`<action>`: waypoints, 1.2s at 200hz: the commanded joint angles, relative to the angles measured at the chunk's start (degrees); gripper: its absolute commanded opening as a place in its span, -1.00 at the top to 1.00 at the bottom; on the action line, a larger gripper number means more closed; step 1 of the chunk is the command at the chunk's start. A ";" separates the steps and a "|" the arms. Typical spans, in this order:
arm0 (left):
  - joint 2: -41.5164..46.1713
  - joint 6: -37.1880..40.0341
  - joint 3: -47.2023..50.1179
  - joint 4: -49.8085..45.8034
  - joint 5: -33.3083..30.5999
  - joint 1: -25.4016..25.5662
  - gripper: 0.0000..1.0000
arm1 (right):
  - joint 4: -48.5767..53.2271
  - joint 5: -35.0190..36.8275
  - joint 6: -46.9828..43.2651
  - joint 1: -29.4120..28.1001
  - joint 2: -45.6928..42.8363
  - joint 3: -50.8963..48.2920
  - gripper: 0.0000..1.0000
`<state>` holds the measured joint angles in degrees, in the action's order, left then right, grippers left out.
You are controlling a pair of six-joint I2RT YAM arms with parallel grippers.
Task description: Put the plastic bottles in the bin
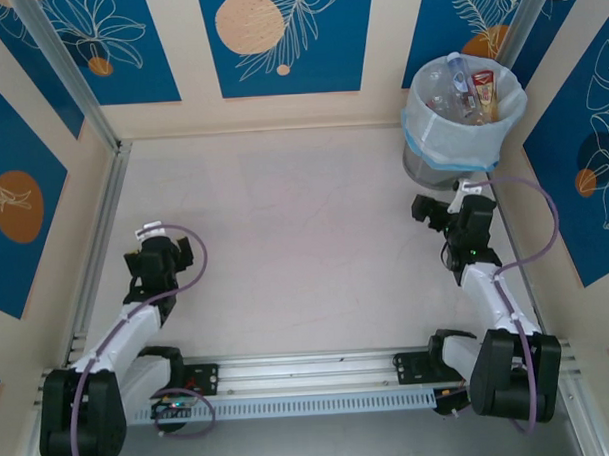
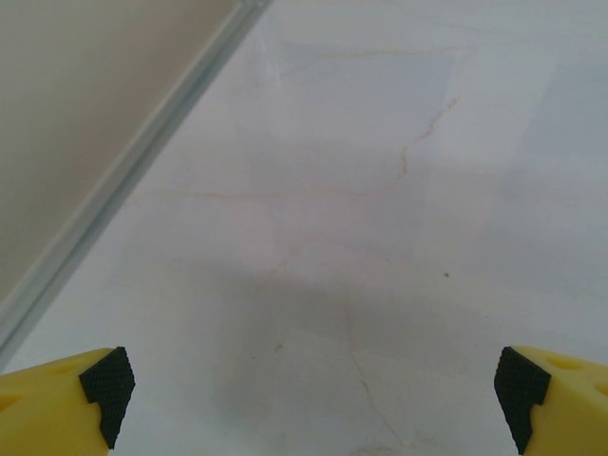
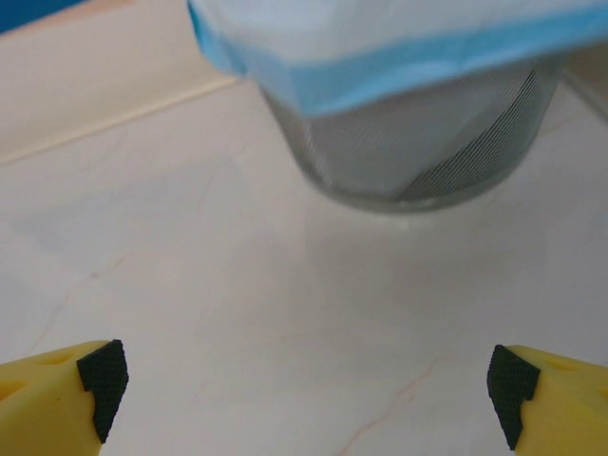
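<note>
Both are standing wide open: left jaws and right jaws are gripping nothing. Bottles [image 1: 468, 90] are sitting in the bin [image 1: 437, 143], upper right of frame; right jaws are hovering near it.

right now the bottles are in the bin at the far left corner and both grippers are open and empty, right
Not quite: the bin stands at the far right corner, not the left, as the top external view shows. The plastic bottles are in it, and the left gripper and right gripper are open and empty.
</note>
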<state>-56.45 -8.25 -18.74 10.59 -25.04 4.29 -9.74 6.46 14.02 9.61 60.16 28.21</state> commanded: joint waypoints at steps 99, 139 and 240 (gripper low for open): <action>-32.09 10.28 -3.61 38.81 24.04 -1.22 -0.98 | -17.24 -7.90 -2.77 -1.28 3.06 -8.39 -0.99; -31.09 7.42 -2.22 40.20 9.94 0.61 -0.98 | -28.10 -0.57 -3.20 -3.75 8.55 -10.35 -0.99; -31.36 7.81 -2.35 40.49 9.33 1.06 -0.98 | -45.96 6.80 -11.50 -14.53 26.77 -9.46 -0.99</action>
<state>-88.25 0.12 -21.10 48.90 -14.72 4.91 -58.59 10.24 5.78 -4.62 87.64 12.80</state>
